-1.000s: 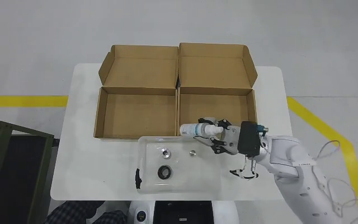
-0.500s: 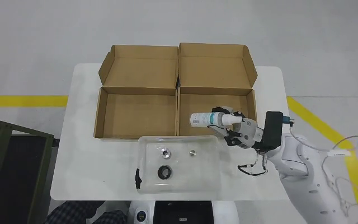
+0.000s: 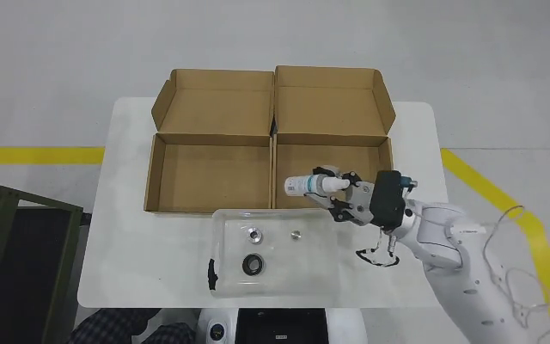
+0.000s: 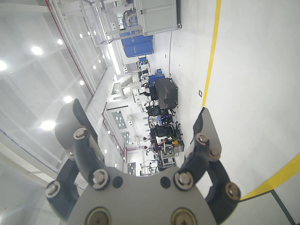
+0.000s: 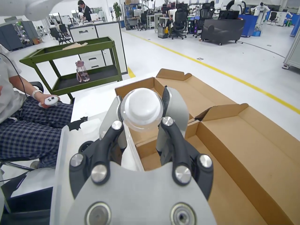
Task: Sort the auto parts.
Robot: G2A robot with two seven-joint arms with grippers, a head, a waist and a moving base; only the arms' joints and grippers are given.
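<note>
Right claw point(image 3: 335, 191) clamped on white bottle point(image 3: 305, 183) at cap end. Bottle horizontal, base pointing away from claw toward left cardboard box point(image 3: 210, 176). Claw above near wall of right cardboard box point(image 3: 344, 159); box open-topped, lid flap folded back beyond claw. Clear tray point(image 3: 215, 249) just beside claw, desk-edge side, holding bearing point(image 3: 252, 263) and two small metal parts. Bottle label print too small to read. Left claw point(image 4: 140, 107) fingers apart, gripping nothing.

Bright overhead light; shadows seemingly soft
</note>
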